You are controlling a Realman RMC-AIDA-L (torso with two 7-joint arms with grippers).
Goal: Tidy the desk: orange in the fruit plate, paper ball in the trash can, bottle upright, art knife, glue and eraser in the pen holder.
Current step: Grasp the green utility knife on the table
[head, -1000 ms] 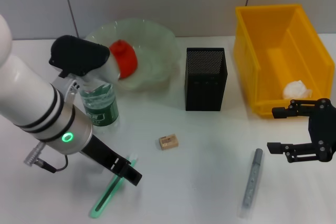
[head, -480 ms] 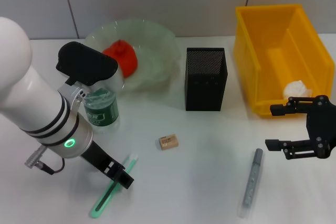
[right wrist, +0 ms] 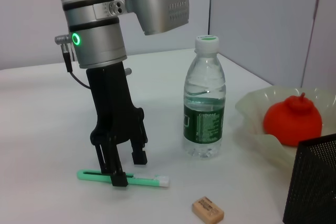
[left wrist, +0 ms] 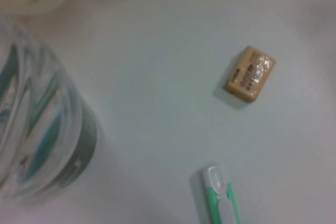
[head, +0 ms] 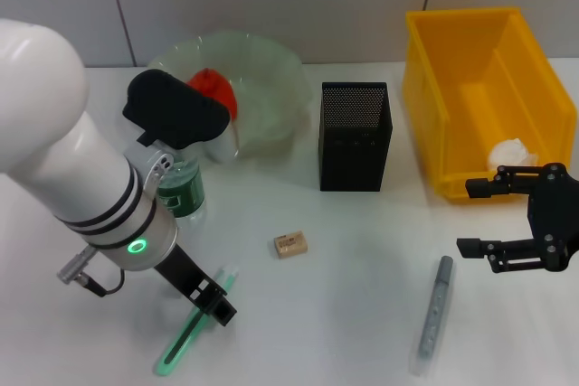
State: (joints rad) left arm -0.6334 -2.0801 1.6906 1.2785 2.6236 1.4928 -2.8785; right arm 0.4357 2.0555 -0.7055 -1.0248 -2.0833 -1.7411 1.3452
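- The left gripper (head: pixel 215 303) hangs low over the green art knife (head: pixel 192 327), fingers (right wrist: pixel 118 174) apart, one on either side of the knife's body; from here I cannot tell whether they touch it.
- The knife lies flat on the white desk (head: pixel 353 250) at about 7 o'clock from the eraser (head: pixel 290 244), its pale tip (left wrist: pixel 217 177) pointing toward the eraser.
- The water bottle (right wrist: pixel 204 107) stands upright just behind the left arm, at 10 o'clock from the eraser.
- The orange (head: pixel 213 89) sits in the pale green fruit plate (head: pixel 271 70) at the back of the desk.
- The black mesh pen holder (head: pixel 354 136) stands at 1 o'clock from the eraser.
- The paper ball (head: pixel 510 154) lies inside the yellow trash can (head: pixel 452 51).
- The right gripper (head: pixel 478 218) hovers at the desk's right edge, just in front of the bin, fingers apart and holding nothing.
- The grey glue stick (head: pixel 432 313) lies on the desk at 7 o'clock from that gripper, near but apart.
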